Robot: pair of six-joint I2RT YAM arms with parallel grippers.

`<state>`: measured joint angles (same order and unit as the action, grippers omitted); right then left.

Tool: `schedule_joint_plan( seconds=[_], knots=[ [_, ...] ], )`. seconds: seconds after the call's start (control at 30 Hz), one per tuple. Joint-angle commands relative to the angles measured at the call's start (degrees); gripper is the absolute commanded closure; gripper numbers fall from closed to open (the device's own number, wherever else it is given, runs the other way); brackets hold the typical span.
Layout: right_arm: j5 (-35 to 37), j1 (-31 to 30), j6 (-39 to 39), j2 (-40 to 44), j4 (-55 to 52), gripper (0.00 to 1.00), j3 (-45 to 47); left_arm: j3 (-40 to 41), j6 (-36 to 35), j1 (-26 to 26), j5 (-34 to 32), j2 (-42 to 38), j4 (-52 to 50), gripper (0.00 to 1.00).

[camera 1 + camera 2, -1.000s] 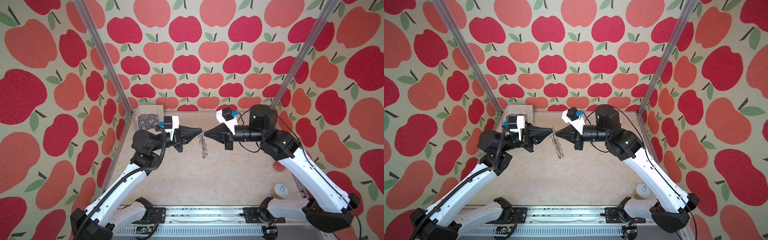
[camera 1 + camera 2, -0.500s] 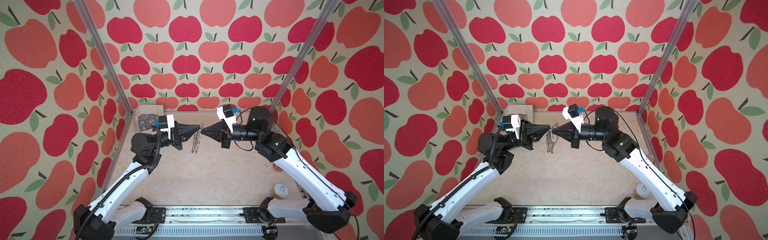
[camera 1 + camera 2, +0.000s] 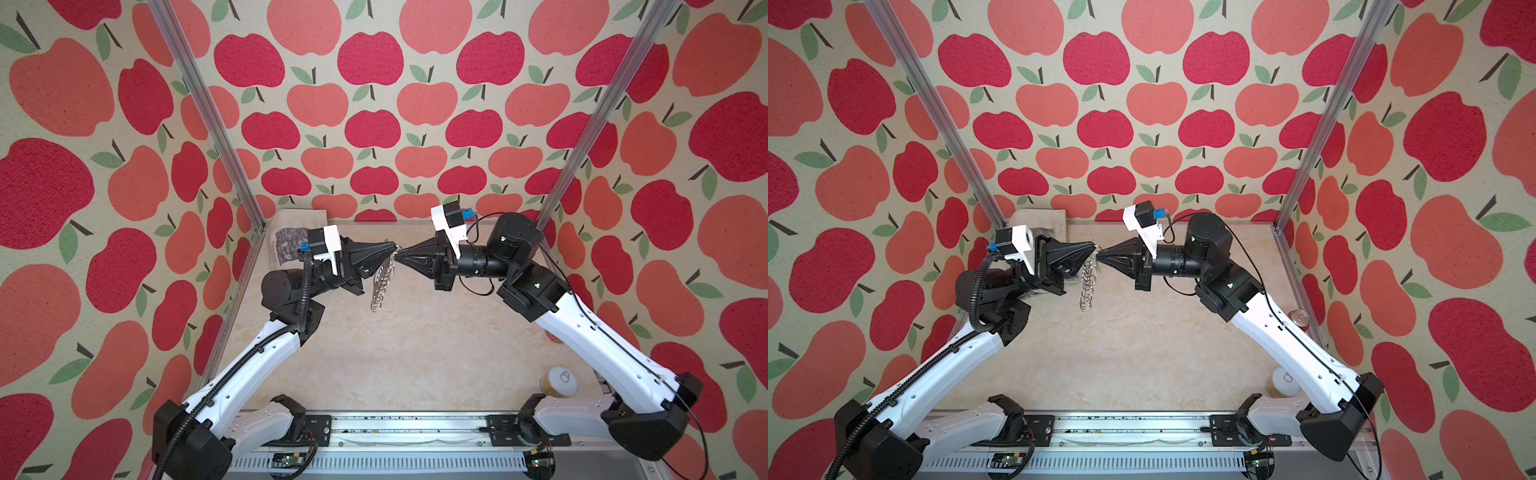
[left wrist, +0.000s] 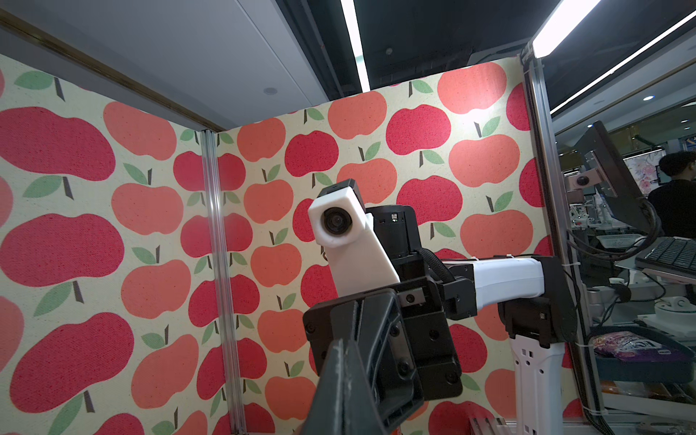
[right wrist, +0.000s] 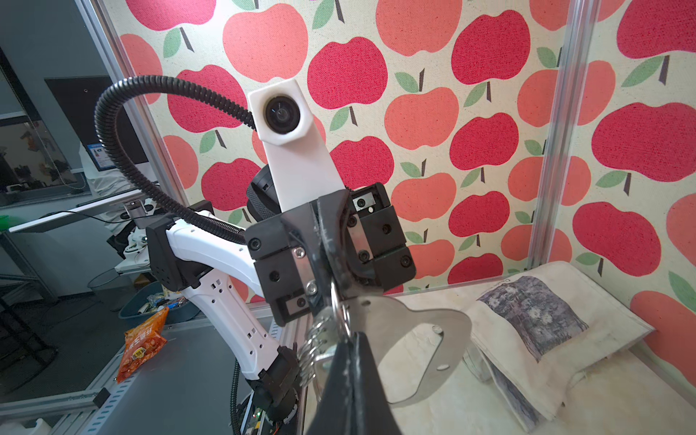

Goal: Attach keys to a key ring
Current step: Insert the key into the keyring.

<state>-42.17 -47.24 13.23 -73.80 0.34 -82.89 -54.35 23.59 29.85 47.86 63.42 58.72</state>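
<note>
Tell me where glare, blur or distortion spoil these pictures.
Left wrist view: ceiling lamps blown out, the left tool near the lens dark and soft. Right wrist view: right tool blurred up close, key ring sharp with mild sheen. Both top views: even light, apples stretched toward the edges.

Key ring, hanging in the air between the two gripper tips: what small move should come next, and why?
Probably a slight opening of the right gripper at the wire rings. The left gripper pinches the key ring aloft by its plate, the shut right tip meets the top of their row, and nothing shows threaded yet; I cannot see what that tip holds.
</note>
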Motion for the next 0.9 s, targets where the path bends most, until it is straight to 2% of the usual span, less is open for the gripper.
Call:
schedule_joint_plan(
  seconds=[0.0, 0.23, 0.47, 0.87],
  knots=[
    [-1.5, -2.2, 1.2, -1.6, 0.1, 0.96, 1.1, 0.7, 1.0, 0.7, 0.5, 0.6, 1.4, 1.00],
    [3.8, -1.7, -6.6, 1.6, -10.4, 0.86, -1.5, 1.7, 1.8, -0.1, 0.6, -0.3, 2.0, 1.00],
    [5.9, -1.3, -11.7, 3.2, -16.2, 0.78, -4.6, 1.6, 2.2, -0.7, 0.8, -0.8, 2.0, 1.00],
    [8.3, -0.7, -12.8, 5.0, -13.1, 0.74, -3.4, 1.3, 2.7, -0.8, 1.1, -0.6, 2.2, 1.00]
  ],
)
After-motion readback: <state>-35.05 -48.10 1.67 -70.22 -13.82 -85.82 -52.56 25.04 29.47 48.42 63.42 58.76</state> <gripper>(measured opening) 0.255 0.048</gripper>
